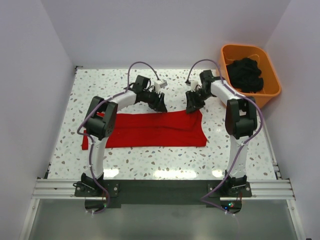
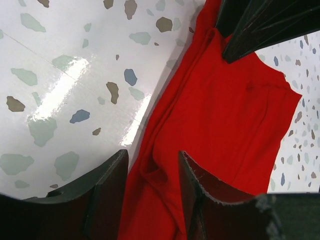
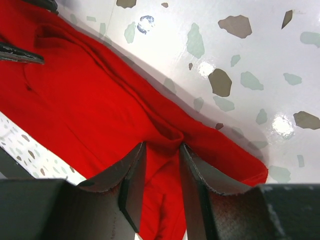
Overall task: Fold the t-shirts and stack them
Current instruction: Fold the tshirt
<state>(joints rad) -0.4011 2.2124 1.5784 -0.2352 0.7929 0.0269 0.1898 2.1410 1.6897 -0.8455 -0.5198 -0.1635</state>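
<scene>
Lying across the middle of the speckled worktop (image 1: 150,85), the red t-shirt (image 1: 155,130) was spread as a long band folded lengthwise. One sleeve stuck out at its left end, beside the left arm's upper link. Both arms reached over the shirt to its far edge, and the hands came down on that edge near each other.

The left hand (image 1: 161,106) stood with its fingers (image 2: 107,192) about half apart, astride a raised ridge of cloth right at the shirt's border. One finger was over the bare worktop side and the other over the cloth. Whether it actually gripped the fabric could not be told.

The right hand (image 1: 192,107) sat at the shirt's far right corner with its fingers (image 3: 131,182) drawn narrow. A puckered fold of red cloth lay between their tips.

An orange tub (image 1: 272,90) stood at the far right corner, well apart from the shirt, with black cloth (image 1: 246,74) heaped inside.
</scene>
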